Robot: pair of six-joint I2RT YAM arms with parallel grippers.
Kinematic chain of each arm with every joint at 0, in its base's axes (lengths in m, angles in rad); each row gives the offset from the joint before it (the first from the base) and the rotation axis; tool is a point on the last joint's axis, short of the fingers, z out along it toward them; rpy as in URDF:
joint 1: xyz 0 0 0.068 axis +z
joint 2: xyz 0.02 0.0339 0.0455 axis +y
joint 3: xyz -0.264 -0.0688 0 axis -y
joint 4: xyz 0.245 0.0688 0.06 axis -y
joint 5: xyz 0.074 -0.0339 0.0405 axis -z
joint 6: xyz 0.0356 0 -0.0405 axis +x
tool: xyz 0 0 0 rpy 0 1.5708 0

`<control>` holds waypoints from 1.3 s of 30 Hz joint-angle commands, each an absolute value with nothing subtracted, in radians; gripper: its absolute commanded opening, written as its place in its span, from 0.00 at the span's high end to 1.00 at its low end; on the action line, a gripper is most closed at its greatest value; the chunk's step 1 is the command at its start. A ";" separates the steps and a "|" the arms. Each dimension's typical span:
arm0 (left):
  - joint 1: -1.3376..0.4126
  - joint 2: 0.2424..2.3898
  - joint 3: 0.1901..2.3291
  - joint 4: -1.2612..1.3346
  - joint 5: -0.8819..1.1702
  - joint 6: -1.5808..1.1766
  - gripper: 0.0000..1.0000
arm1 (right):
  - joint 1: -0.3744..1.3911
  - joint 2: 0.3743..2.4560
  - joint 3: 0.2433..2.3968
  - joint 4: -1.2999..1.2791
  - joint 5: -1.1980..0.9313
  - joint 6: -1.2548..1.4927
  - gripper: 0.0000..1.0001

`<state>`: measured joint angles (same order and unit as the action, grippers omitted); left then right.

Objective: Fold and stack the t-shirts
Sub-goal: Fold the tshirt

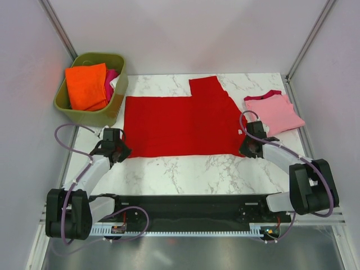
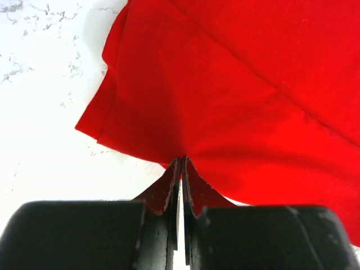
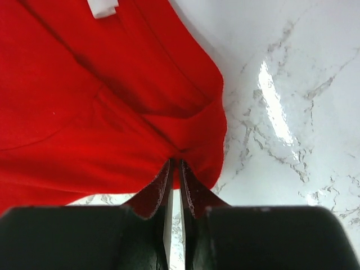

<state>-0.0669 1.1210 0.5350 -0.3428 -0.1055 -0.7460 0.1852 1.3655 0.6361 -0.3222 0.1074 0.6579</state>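
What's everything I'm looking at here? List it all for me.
red t-shirt: one, bright red, spread flat mid-table
pink t-shirt: one, light pink with dark pink neckline, folded, far right
tub: one, olive green, far left
orange cloth: one, orange, folded in the tub
magenta cloth: one, magenta, in the tub beside the orange
table: one, white marble
left arm, right arm: two, black and white, near edge
left fingers: black, pinching the red t-shirt's near-left corner
right fingers: black, pinching its near-right corner

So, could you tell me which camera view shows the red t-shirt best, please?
The top view: the whole red t-shirt lies spread on the table. The left wrist view shows only a corner pinched in the left gripper; the right wrist view, another corner in the right gripper.
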 commanded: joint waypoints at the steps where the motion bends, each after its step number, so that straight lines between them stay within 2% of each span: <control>1: -0.060 1.109 0.525 -0.333 -0.147 -0.715 0.92 | 0.176 1.390 0.627 -0.322 0.191 0.687 0.85; 8: -0.061 1.094 0.505 -0.331 -0.109 -0.722 0.91 | 0.114 1.307 0.574 -0.354 0.288 0.741 0.94; 14: -0.069 1.028 0.460 -0.325 -0.032 -0.741 0.87 | 0.055 1.233 0.546 -0.394 0.264 0.752 1.00; 16: -0.068 1.016 0.451 -0.328 -0.014 -0.736 0.82 | 0.055 1.207 0.546 -0.396 0.255 0.733 0.99; 18: -0.068 0.994 0.445 -0.330 -0.005 -0.733 0.74 | 0.055 1.195 0.567 -0.397 0.217 0.707 0.95; 22: -0.069 0.954 0.471 -0.334 0.009 -0.710 0.65 | 0.055 1.184 0.630 -0.400 0.172 0.632 0.73; 26: -0.069 0.949 0.534 -0.341 0.031 -0.687 0.57 | 0.060 1.189 0.705 -0.351 0.100 0.575 0.67; 27: -0.069 0.951 0.566 -0.339 0.032 -0.683 0.48 | 0.061 1.207 0.738 -0.330 0.072 0.560 0.66; 28: -0.069 0.974 0.583 -0.334 0.041 -0.675 0.45 | 0.066 1.225 0.756 -0.318 0.045 0.554 0.62; 33: -0.067 1.074 0.705 -0.284 0.072 -0.620 0.33 | 0.083 1.412 0.972 -0.275 0.002 0.535 0.57; 35: -0.067 1.126 0.719 -0.221 0.095 -0.635 0.24 | 0.090 1.515 1.073 -0.241 -0.018 0.535 0.52; 39: -0.069 1.233 0.759 -0.074 0.140 -0.678 0.20 | 0.092 1.708 1.265 -0.189 -0.006 0.560 0.49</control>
<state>-0.0677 1.1683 0.7082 -0.2134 0.0868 -0.6796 0.0887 1.5997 1.1339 -0.2707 0.0105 0.5606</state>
